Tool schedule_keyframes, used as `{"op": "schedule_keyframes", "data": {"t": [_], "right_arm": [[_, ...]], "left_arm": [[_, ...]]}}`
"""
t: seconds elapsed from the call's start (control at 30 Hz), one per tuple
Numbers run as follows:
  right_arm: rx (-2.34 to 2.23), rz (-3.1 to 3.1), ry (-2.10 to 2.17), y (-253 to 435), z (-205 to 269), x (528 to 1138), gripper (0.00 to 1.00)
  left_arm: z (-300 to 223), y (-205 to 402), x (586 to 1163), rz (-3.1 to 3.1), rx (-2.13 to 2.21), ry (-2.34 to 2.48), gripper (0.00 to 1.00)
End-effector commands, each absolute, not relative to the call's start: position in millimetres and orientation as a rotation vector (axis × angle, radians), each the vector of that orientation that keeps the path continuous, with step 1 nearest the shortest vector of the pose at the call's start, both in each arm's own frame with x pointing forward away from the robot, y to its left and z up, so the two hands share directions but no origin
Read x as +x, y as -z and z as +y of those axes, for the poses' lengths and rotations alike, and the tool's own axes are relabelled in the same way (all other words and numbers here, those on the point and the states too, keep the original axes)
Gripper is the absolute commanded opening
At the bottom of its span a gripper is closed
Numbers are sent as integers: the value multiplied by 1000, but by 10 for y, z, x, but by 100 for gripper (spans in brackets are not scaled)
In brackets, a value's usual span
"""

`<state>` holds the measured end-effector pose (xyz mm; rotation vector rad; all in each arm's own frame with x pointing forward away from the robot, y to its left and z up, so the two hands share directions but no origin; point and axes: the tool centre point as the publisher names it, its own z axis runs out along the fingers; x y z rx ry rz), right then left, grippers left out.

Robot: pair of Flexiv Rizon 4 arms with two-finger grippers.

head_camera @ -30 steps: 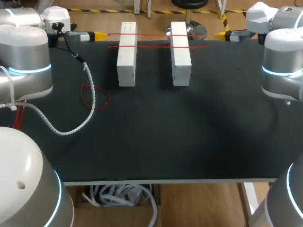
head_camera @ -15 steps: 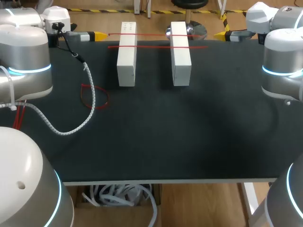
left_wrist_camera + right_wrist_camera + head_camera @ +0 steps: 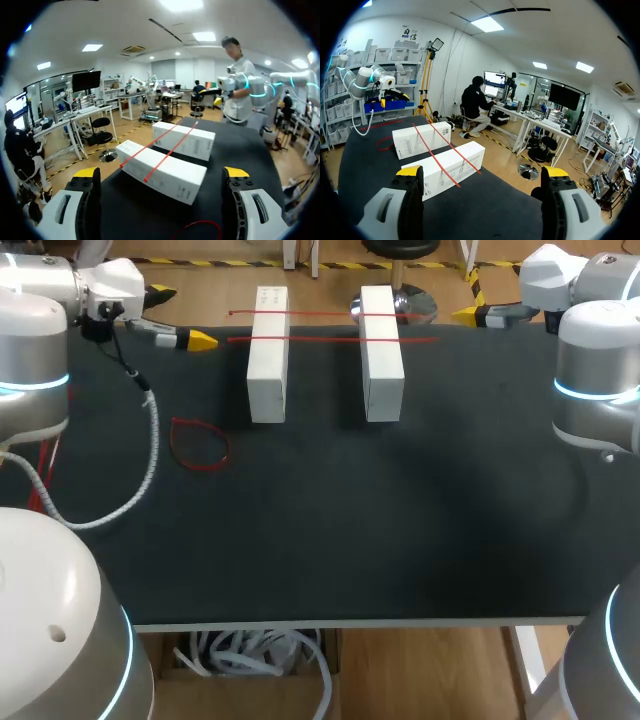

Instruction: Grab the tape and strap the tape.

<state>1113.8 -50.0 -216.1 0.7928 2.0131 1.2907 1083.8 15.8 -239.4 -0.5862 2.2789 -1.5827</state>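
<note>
Two white boxes [image 3: 268, 355] [image 3: 381, 352] lie side by side at the back of the black table [image 3: 350, 530]. Two thin red tapes [image 3: 330, 338] stretch across both boxes. A red tape loop [image 3: 198, 445] lies flat on the table, left of the boxes. My left gripper [image 3: 185, 315] hovers open at the back left, beyond the loop, empty. In the left wrist view the gripper [image 3: 161, 175] faces the near box [image 3: 165, 175], with the loop [image 3: 200, 227] just under it. My right gripper [image 3: 470, 302] stays open and empty at the back right; in its own view it [image 3: 482, 172] faces the boxes [image 3: 445, 170].
A white spiral-wrapped cable [image 3: 150, 440] from my left arm hangs over the table's left part, just left of the loop. The broad front half of the table holds nothing else.
My left arm has swung: its gripper now points slightly toward the table's front, and its cable has slid left off the red loop, which now shows whole. The right arm is unchanged.
</note>
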Motion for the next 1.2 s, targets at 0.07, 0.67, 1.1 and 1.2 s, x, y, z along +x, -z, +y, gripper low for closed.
{"op": "schedule_keyframes", "data": {"t": [0.07, 0.67, 1.1, 1.2], "right_arm": [[793, 2013, -1291, 2161, -500, 11138, 100], [793, 2013, -1291, 2161, -500, 11138, 100], [793, 2013, -1291, 2161, -500, 11138, 100], [793, 2013, -1291, 2161, -500, 11138, 100]], "left_arm": [[173, 2555, 11010, 2340, -500, 1687, 100], [20, 2759, 11056, 2358, -471, 1696, 75], [23, 2865, 11110, 2360, -481, 1703, 48], [16, 2904, 11123, 2369, -479, 1706, 49]]}}
